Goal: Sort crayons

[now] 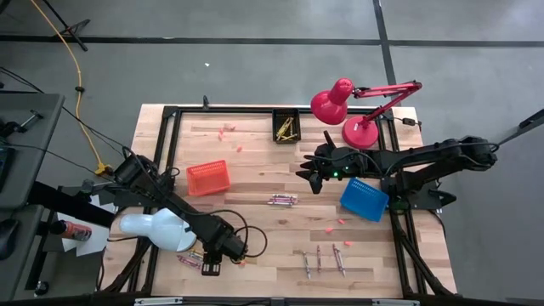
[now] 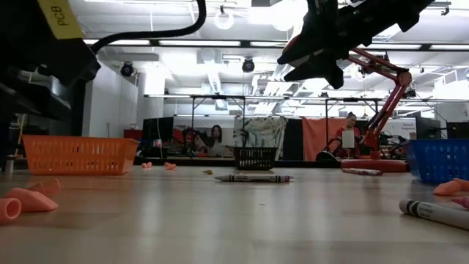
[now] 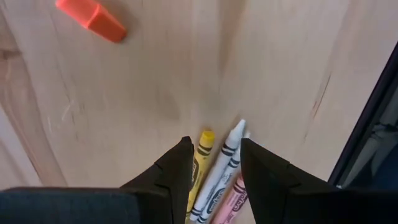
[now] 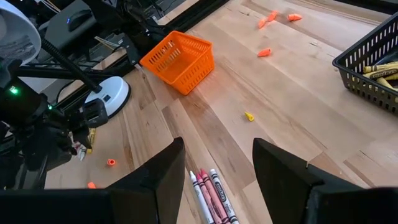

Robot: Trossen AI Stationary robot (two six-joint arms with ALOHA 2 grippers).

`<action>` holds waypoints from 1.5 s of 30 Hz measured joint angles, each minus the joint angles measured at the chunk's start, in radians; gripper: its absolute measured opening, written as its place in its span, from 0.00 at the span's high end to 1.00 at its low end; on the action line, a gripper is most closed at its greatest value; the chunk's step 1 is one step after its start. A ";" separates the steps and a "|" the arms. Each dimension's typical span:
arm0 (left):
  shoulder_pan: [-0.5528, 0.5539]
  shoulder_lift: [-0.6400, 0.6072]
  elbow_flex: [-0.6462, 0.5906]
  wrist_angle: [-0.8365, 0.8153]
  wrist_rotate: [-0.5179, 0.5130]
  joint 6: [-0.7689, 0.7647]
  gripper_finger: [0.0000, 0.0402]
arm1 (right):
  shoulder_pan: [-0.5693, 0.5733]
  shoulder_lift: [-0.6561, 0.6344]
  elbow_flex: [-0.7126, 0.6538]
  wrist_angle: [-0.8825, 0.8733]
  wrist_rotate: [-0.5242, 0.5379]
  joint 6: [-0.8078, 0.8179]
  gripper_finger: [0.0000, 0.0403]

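From overhead I see my left gripper (image 1: 211, 257) low at the table's (image 1: 263, 225) near edge over a small bunch of crayons (image 1: 191, 259), while my right gripper (image 1: 313, 174) hangs above the middle, beside the blue basket (image 1: 364, 198) and the red lamp (image 1: 353, 106). Only the left wrist camera shows what that near bunch is: a yellow, two white and a pink crayon (image 3: 214, 180) lying side by side between my parted fingers (image 3: 177, 171), whether touched I cannot tell; an orange chip (image 3: 92, 18) lies farther off. The right wrist camera shows its jaws spread wide and empty over a cluster of crayons (image 4: 211, 194), red among them, with the orange basket (image 4: 179, 59) beyond and, in the black basket (image 4: 373, 65), yellow crayons (image 4: 380, 70) that the table-level camera hides. The overhead view alone gives three more crayons (image 1: 323, 259) lying apart near the front edge, right of my left arm
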 joint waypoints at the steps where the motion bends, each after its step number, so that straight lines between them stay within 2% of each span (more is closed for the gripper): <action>1: -0.003 0.000 0.000 0.003 -0.006 0.000 0.70 | 0.000 0.000 0.000 0.000 0.000 0.000 0.55; 5: -0.017 -0.001 -0.008 0.014 -0.037 -0.012 0.70 | 0.000 0.000 0.000 0.000 0.000 0.000 0.55; 20: -0.024 0.000 -0.057 0.022 -0.058 -0.036 0.70 | 0.000 0.000 0.000 0.000 0.000 0.000 0.55; 29: -0.023 -0.006 -0.105 0.058 -0.058 -0.102 0.71 | 0.000 0.000 0.000 0.000 0.000 0.000 0.55; 33: -0.023 -0.005 -0.106 0.060 -0.062 -0.107 0.78 | 0.000 0.000 0.000 0.000 0.000 0.000 0.55; 39: -0.022 -0.003 -0.108 0.058 -0.070 -0.133 0.97 | 0.000 0.000 0.000 0.000 0.001 -0.006 0.55; 45: -0.006 -0.008 -0.108 0.061 -0.056 -0.153 0.99 | 0.000 0.000 0.000 0.000 0.001 -0.008 0.55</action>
